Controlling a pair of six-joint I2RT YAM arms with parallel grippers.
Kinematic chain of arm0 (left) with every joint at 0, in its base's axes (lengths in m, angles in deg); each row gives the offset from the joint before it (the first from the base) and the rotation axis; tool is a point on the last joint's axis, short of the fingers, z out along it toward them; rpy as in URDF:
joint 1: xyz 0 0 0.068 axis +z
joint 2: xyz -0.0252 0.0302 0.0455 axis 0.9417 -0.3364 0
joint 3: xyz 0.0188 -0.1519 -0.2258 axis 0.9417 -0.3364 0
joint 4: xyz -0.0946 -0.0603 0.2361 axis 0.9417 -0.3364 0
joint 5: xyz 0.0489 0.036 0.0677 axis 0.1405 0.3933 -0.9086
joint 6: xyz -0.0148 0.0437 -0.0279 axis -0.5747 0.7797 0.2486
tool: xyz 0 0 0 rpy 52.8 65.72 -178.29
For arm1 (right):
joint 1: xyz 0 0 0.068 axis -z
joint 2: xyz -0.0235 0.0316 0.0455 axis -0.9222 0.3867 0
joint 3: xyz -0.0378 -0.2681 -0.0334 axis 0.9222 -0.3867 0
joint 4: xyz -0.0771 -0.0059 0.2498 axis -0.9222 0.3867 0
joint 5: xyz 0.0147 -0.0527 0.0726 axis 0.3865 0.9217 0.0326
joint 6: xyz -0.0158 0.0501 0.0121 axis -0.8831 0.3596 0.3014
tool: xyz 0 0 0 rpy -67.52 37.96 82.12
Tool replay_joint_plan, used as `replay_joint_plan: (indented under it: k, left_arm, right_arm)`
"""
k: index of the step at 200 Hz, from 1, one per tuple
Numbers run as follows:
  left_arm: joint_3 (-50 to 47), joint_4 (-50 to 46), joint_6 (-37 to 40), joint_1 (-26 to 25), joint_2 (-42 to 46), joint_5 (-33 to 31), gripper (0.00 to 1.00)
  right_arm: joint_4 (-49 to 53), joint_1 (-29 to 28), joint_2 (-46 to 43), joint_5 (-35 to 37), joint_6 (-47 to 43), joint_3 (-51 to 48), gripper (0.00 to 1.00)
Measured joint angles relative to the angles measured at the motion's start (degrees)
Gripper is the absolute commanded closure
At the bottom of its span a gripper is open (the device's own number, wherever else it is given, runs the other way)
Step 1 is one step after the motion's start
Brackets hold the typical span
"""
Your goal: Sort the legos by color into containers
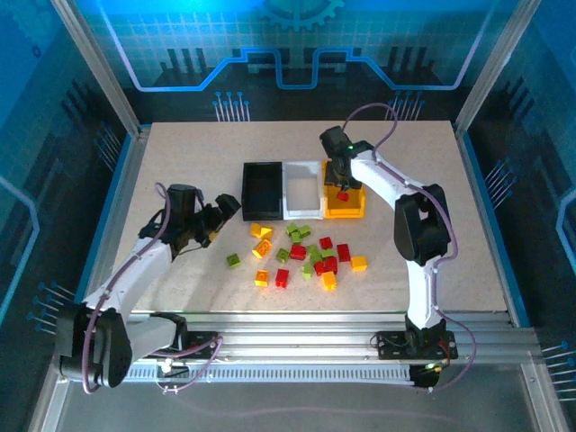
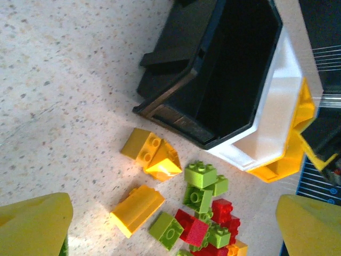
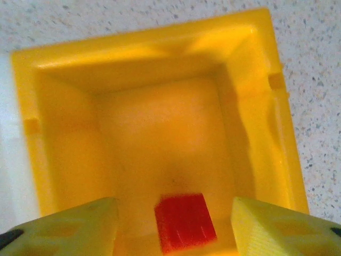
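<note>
Three bins stand in a touching row at the middle of the counter (image 1: 432,180): the black bin (image 1: 263,189), white bin (image 1: 303,191) and yellow bin (image 1: 358,211), left to right. Bare surface runs to the far, left and right edges. Loose red, yellow-orange and lime legos (image 1: 301,256) lie scattered between the row and the near edge. The right end effector (image 1: 340,180) hangs over the yellow bin, its fingers (image 3: 69,229) parted either side of a red lego (image 3: 185,221) inside it, neither touching it. The left end effector (image 1: 220,220), spread wide, hovers left of the pile.

Speckled beige tabletop (image 1: 198,153), blue-lit enclosure walls (image 1: 288,54), aluminium rails (image 1: 297,342) at the near edge
</note>
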Motion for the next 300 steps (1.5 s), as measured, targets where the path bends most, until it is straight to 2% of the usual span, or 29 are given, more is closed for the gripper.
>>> replay_joint_plan:
  k: [34, 60, 79, 97, 116, 150, 193, 248, 300]
  left_arm:
    - [1.31, -4.79, 1.95, -0.04, 0.04, -1.95, 0.12]
    - [1.51, -9.29, 3.48, -1.53, 0.00, -4.39, 0.14]
    - [1.53, -12.96, 5.11, -5.77, -0.52, -7.34, 0.15]
    - [1.75, -16.02, 6.40, -10.36, -2.38, -10.16, 0.20]
    - [1.77, -17.84, 6.84, -12.79, -4.83, -12.33, 0.21]
    - [1.49, -16.94, 6.86, -14.01, -9.18, -14.49, 0.21]
    - [1.51, -15.15, 6.84, -15.15, -17.31, -15.80, 0.28]
    - [1.55, -15.26, 7.21, -15.47, -19.67, -17.57, 0.32]
    - [1.60, -16.33, 8.31, -15.69, -20.20, -19.30, 0.50]
  right_arm:
    - [-0.98, -0.63, -4.42, -0.28, -0.26, -1.81, 0.37]
    - [-2.80, -2.47, -12.11, -0.87, -0.02, -8.74, 0.37]
    - [-4.35, -3.80, -16.09, -1.88, 0.83, -14.08, 0.38]
    - [-5.55, -4.37, -17.14, -3.06, 1.62, -18.23, 0.39]
    - [-6.14, -4.37, -17.14, -3.65, 2.34, -21.42, 0.39]
    - [-6.95, -4.37, -17.44, -4.31, 2.82, -23.67, 0.39]
    - [-8.07, -4.37, -21.44, -4.24, 2.82, -25.68, 0.39]
    - [-8.94, -4.35, -24.65, -4.11, 3.10, -28.39, 0.39]
    - [-9.14, -4.11, -24.72, -4.11, 3.65, -30.01, 0.39]
